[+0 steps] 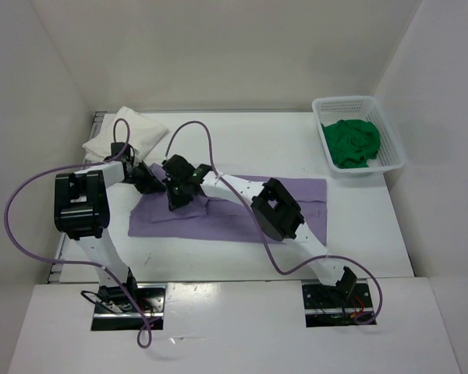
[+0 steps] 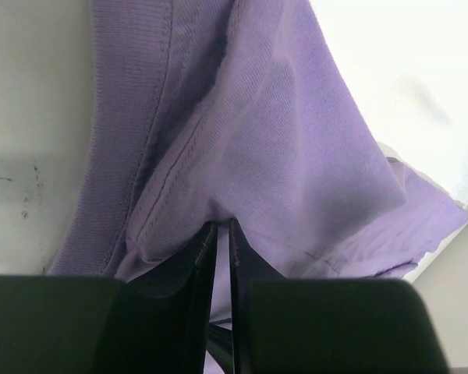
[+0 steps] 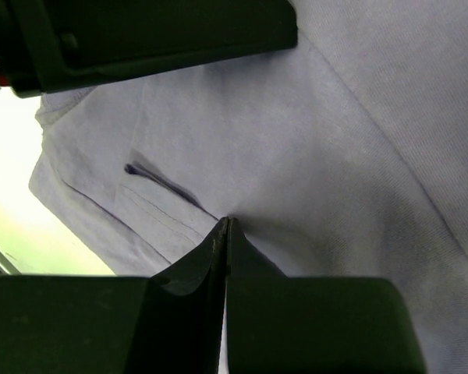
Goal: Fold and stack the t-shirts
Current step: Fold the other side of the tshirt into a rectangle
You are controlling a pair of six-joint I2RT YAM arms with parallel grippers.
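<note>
The left end effector (image 2: 221, 230) is pinched together on a bunched ridge of the purple t-shirt (image 1: 312, 195), with cloth puckering up out of its closed tips. Just beside it, toward three o'clock, the right end effector (image 3: 225, 226) is likewise clamped on a fold of the same purple fabric. A seam runs off from the pinch toward ten o'clock in its own wrist view.

From where I stand, both grips sit on the shirt's nine-o'clock end. The rest of the garment lies spread flat across the middle of the bench (image 1: 249, 140), stretching away toward three o'clock. I take this as the start of a fold: one end is being gathered to be carried over. The next move calls for the right gripper to let go and grip the cloth again while the left keeps its hold, so the edge lands square rather than twisted.

The right arm reaches diagonally over the shirt itself, so it lies across the very cloth that has to receive the fold, and that looks awkward. The purple cables loop close above too.

A folded white shirt (image 1: 129, 128) rests at ten o'clock, near the left arm, and is probably the stack to build on. At two o'clock, well apart, a white basket (image 1: 343, 100) holds a crumpled green shirt (image 1: 351, 142) waiting for its turn.
</note>
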